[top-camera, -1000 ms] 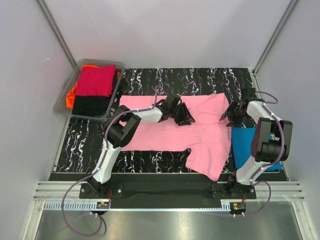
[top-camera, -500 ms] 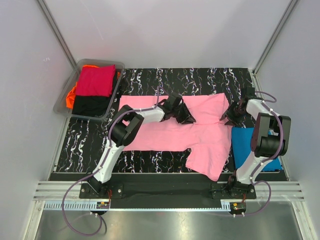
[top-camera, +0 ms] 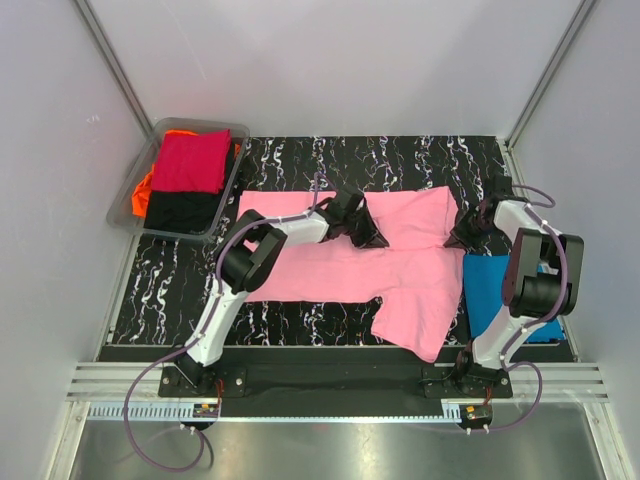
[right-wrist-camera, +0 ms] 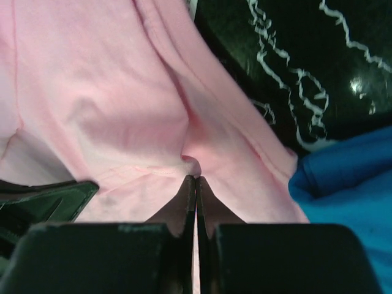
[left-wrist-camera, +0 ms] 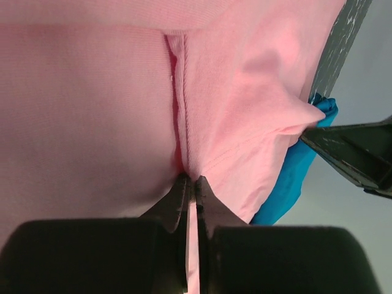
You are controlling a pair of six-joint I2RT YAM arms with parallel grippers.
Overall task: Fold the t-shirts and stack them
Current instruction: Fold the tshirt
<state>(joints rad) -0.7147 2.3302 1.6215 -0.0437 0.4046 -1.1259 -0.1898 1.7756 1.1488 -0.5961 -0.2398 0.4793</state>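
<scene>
Left tool (left-wrist-camera: 191,180) is closed to a sliver, with a thin pleat of the pink t-shirt (top-camera: 330,270) pinched in the jaws. The grip sits on a stitched seam that runs up the cloth, away from the wrist camera. From above, that tool is low over the shirt's upper middle, touching the cloth.

Right tool (right-wrist-camera: 195,179) is the same: jaws all but together, a small pucker of pink cloth nipped at the tips. It has the shirt at its right edge, close beside the hem. From above it sits at the far right end of the shirt. Each wrist view shows the other tool's black finger at its frame edge, so the two face each other along the shirt.

The pink t-shirt lies spread across the middle of the worktop (top-camera: 170,290), long axis left to right. Its near-right part reaches down toward the near edge. Its right edge touches the blue t-shirt (top-camera: 488,290); whether it overlaps can't be told.

The blue t-shirt lies flat at the right side of the worktop, partly hidden by the right arm.

Clear bin (top-camera: 127,203) sits at the far-left corner, on the worktop. In it are the crimson t-shirt (top-camera: 190,160) at the far end, the black t-shirt (top-camera: 180,210) at the near end, and the orange t-shirt (top-camera: 144,186) showing along the left wall.
</scene>
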